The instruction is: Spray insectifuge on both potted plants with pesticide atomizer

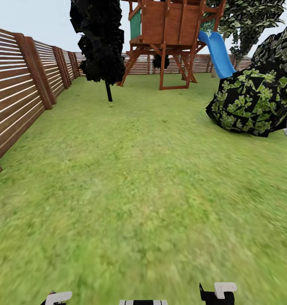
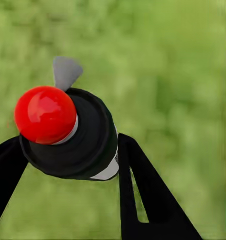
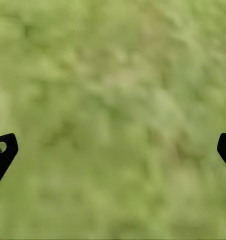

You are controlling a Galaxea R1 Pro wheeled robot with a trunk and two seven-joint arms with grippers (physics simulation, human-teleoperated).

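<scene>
Pesticide atomizer [image 2: 72, 135]: in left hand [image 2: 67, 141], seen end-on, dark round body, red knob, grey tab, white band.
- Left hand's two fingers pressed against its sides, clamped on it.
- Likely light, rigid, smooth plastic; round body may twist or slip. Grip at mid-body looks best, knob and tab left free.
- Right hand [image 3: 113, 145]: fingers wide apart, nothing between, grass below.
- Around: lawn [image 1: 139, 190] open ahead; slatted fence [image 1: 16, 97] along left; dark tree [image 1: 98, 42], wooden play tower [image 1: 168, 29] with blue slide [image 1: 217, 53] far ahead; leafy bush [image 1: 255, 101] at right, possible obstacle.

You are looking over a home garden: green lawn [image 1: 139, 182], slatted brown wooden fence [image 1: 20, 97], wooden playset [image 1: 168, 34] with blue slide [image 1: 217, 53].
</scene>
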